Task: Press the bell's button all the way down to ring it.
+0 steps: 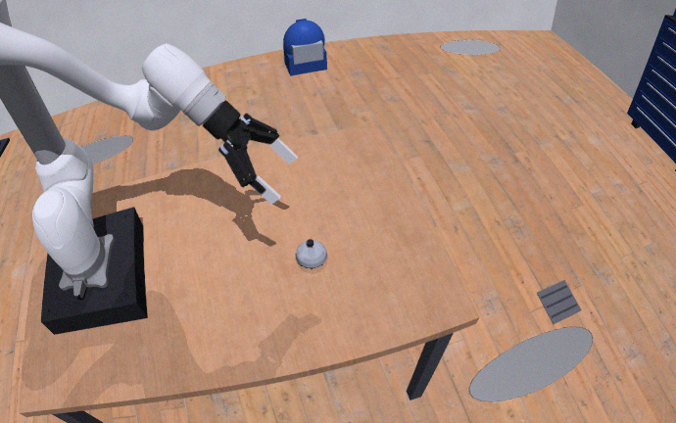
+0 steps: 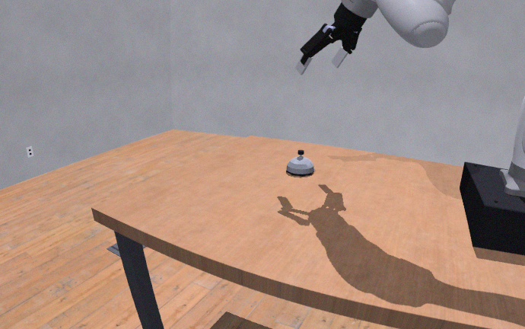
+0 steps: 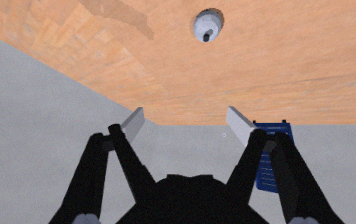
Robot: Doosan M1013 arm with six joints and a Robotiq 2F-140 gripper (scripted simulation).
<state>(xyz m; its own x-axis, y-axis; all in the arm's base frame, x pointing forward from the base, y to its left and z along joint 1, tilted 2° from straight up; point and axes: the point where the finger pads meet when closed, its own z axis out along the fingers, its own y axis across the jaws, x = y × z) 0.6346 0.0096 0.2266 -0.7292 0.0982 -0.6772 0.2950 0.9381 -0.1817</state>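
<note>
A small grey dome bell (image 1: 311, 254) with a black button (image 1: 310, 242) on top stands near the middle of the wooden table. It also shows in the exterior view (image 2: 300, 166) and at the top of the wrist view (image 3: 207, 26). My gripper (image 1: 279, 174) is open and empty, high above the table and well apart from the bell, back toward the arm's base. It hangs far above the bell in the exterior view (image 2: 320, 62). Its two pale finger pads spread wide in the wrist view (image 3: 186, 125).
The arm's black base block (image 1: 94, 271) sits at the table's left end. A blue domed object (image 1: 305, 47) and a blue drawer cabinet (image 1: 657, 84) stand on the floor beyond the table. Grey floor discs (image 1: 531, 363) lie around.
</note>
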